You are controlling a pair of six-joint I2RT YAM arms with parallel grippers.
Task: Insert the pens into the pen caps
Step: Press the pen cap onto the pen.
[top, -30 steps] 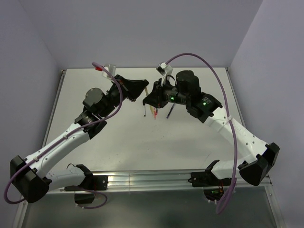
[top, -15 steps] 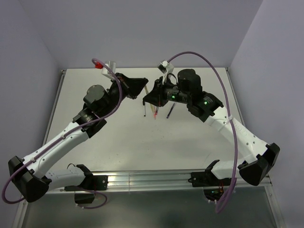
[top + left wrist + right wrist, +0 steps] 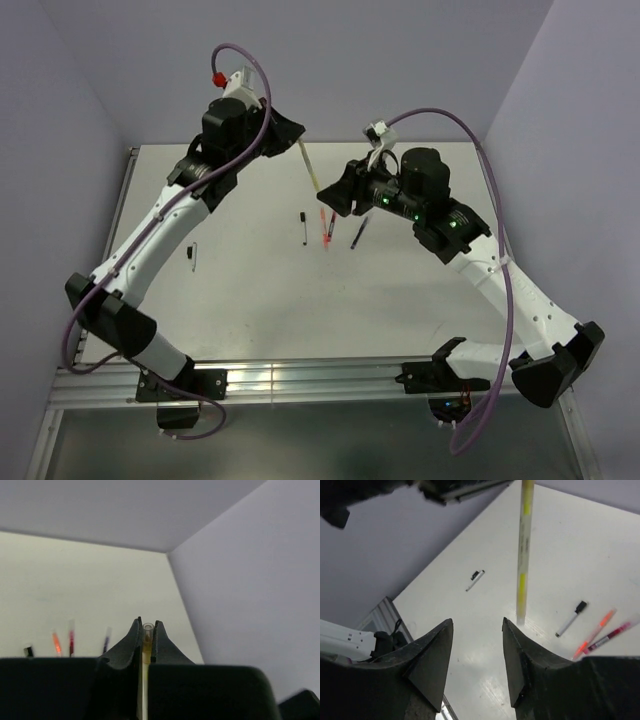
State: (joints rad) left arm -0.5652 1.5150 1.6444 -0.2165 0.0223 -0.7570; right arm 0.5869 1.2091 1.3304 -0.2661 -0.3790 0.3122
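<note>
Yellow pen (image 3: 310, 168) hangs pinched by one end in the left gripper (image 3: 147, 630), upper centre; a weak pinch could let it slip. Beside it the right gripper (image 3: 477, 625) stands spread, empty.

The left arm (image 3: 150, 240) and right arm (image 3: 505, 285) wear white shells with black joint housings. A purple cable (image 3: 243, 46) loops behind the left claw (image 3: 295, 135), capped by a red connector (image 3: 214, 78); behind the right claw (image 3: 333, 197) glow green lights (image 3: 388, 203). Claw fingers (image 3: 427, 655) are matte black wedges.
</note>
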